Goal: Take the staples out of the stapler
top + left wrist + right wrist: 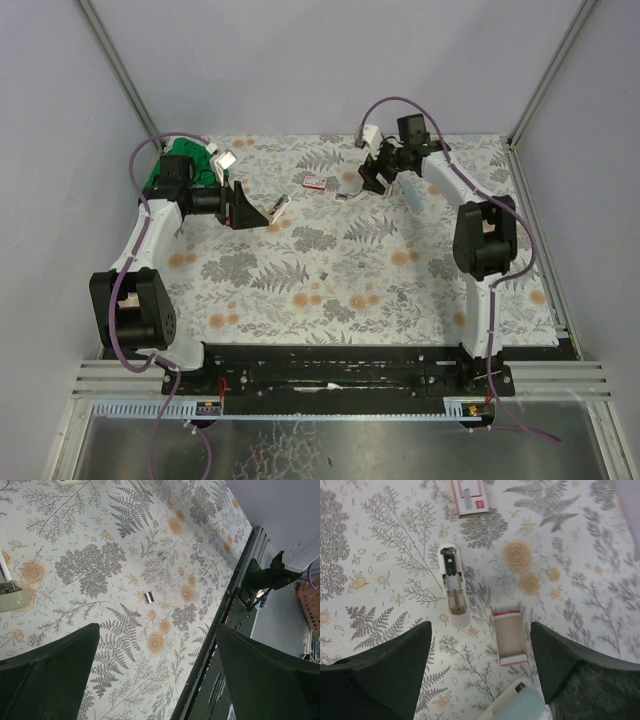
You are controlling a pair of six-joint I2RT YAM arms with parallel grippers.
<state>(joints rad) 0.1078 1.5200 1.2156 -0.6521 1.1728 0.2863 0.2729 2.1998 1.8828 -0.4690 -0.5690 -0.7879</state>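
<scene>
A white stapler [453, 586] lies opened flat on the flowered cloth, its inner channel facing up. My right gripper [480, 625] hovers open just above it, with nothing between the fingers [395, 670]. In the top view that gripper [375, 180] is at the back right of the cloth. A tiny silvery strip of staples [148, 597] lies loose on the cloth mid-table [325, 272], well away from both grippers. My left gripper [157, 627] stands wide open and empty, raised at the left [245, 208].
An empty red-edged cardboard tray [510, 637] lies beside the white stapler, a red-and-white box [469, 497] beyond it. A pale blue stapler [520, 705] sits under the right wrist. A greenish-white stapler [10, 594] lies by the left gripper. The table's black front rail [220, 645] runs nearby.
</scene>
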